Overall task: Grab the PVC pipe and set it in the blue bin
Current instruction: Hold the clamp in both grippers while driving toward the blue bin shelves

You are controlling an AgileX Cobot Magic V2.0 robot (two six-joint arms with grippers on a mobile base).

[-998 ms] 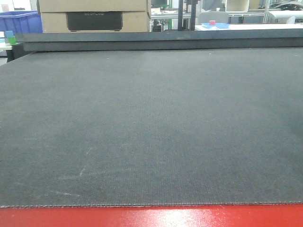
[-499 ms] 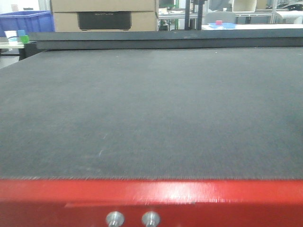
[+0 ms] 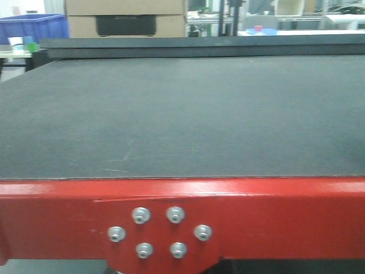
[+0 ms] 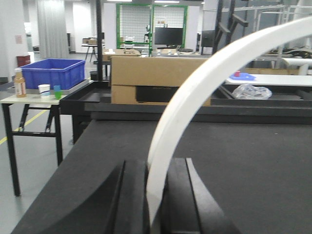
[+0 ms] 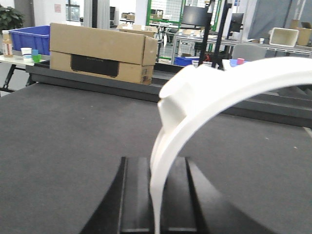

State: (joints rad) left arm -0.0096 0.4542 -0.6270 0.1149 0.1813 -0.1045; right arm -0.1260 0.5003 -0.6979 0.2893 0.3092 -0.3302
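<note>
My left gripper (image 4: 156, 195) pinches a PVC pipe (image 4: 195, 92) at the bottom centre of the left wrist view, and the white arch rises to the upper right. My right gripper (image 5: 157, 200) pinches a second PVC pipe (image 5: 234, 87) in the same way. The blue bin (image 4: 53, 73) stands at the upper left on a side table (image 4: 29, 100), well apart from both.

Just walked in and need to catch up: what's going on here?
The left gripper pinches a white curved PVC pipe, and the right gripper pinches a similar white strip, both above the black mat. Neither piece is in the blue bin yet; it sits on a side table beyond the mat's left edge.
</note>
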